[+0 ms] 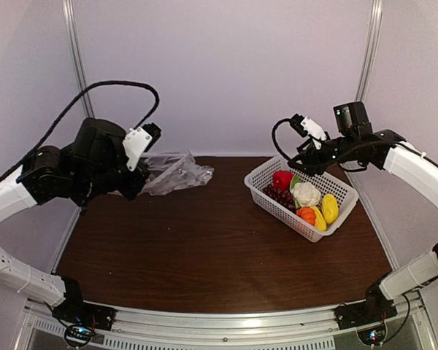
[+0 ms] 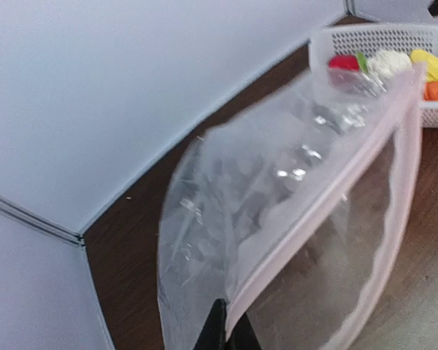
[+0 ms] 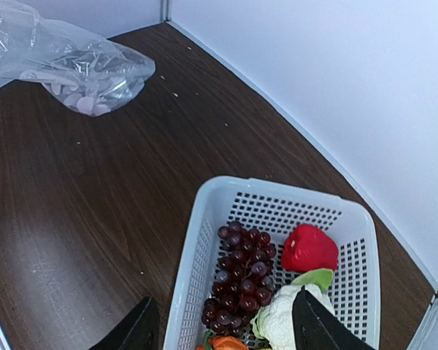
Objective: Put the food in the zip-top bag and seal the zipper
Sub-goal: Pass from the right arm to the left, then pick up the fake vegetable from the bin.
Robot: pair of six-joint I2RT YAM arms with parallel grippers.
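Jaws of my left gripper pinch the clear crinkly plastic zip-top bag at its mouth; my right gripper hangs open, empty, over small toy produce in a white mesh plastic basket.

zip-top bag blurred and cut off at bottom edge, orange piece mostly cut off below in right wrist view

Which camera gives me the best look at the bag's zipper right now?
Left wrist: the zipper runs as a pinkish strip across the frame, mouth gaping, the left claw pinching its near end. Top external and right wrist show the zip-top bag only as crumpled plastic, no strip discernible.
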